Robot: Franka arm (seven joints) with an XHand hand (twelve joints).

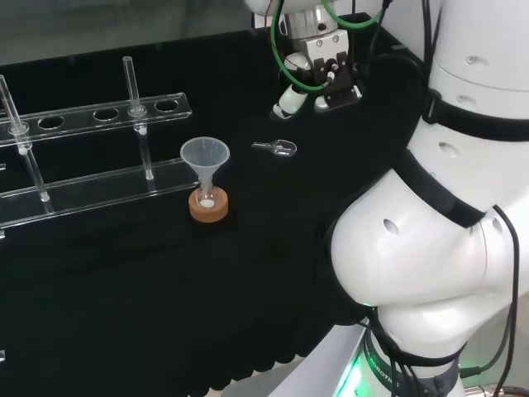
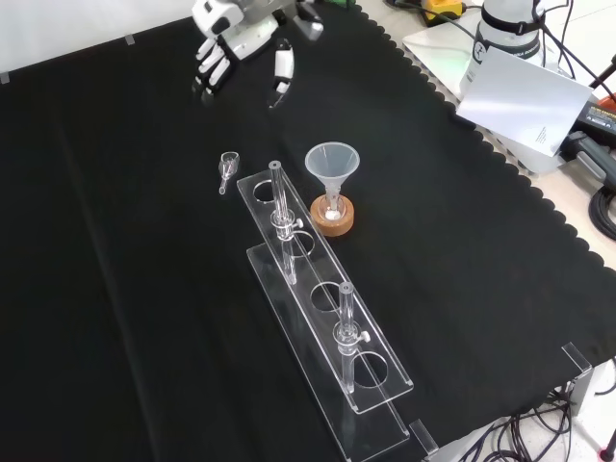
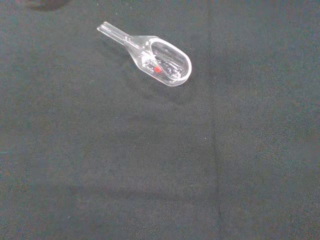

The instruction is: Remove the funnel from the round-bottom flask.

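Note:
A clear funnel stands upright with its stem in a small round-bottom flask that rests on a cork ring stand. The hand hovers above the cloth, well away from the funnel: up and to the right of it in the head view, up and to the left in the front view. Its fingers are spread and bent with nothing between them.
A small clear glass scoop lies on the cloth between the hand and the funnel. A clear test-tube rack with upright tubes stands beside the flask. The arm's white links rise at the head view's right.

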